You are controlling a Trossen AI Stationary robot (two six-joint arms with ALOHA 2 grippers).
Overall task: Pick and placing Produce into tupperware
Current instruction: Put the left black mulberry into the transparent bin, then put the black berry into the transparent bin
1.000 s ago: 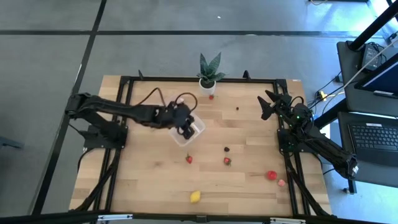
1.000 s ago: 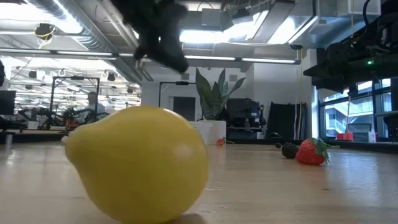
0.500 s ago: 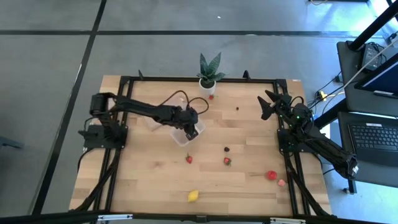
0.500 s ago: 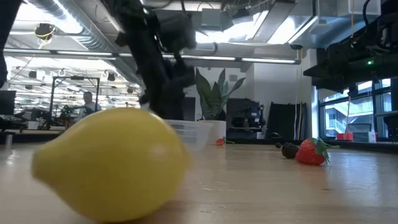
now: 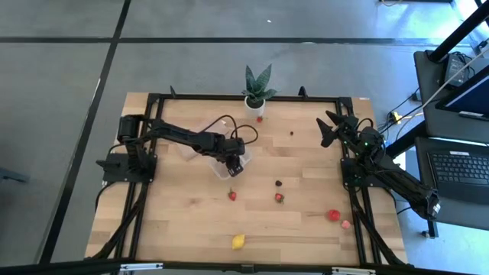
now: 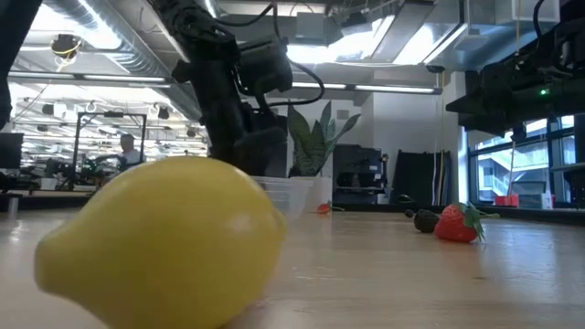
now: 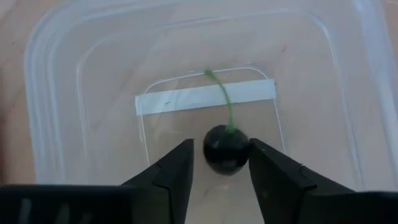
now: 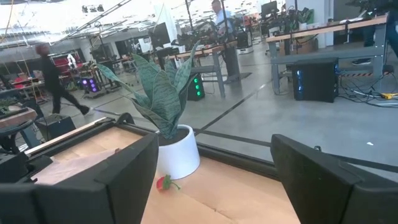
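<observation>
clear tupperware [image 7: 56, 93] shows a blank white label [image 7: 205, 97]; left fingers [image 7: 174, 171] narrowly flank a dark cherry [image 7: 225, 148]; right fingers [image 8: 112, 180] wide

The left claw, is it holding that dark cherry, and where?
Cannot tell. The left claw brackets the dark cherry at its round sides inside the tupperware; contact isn't clear.

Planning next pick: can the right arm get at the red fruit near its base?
Probably yes: the right end effector is open, and the red fruit lies unobstructed beside that arm.

Left gripper [image 7: 219, 163] lowered, jaws slightly parted, right gripper [image 8: 211, 171] raised, jaws wide
</observation>
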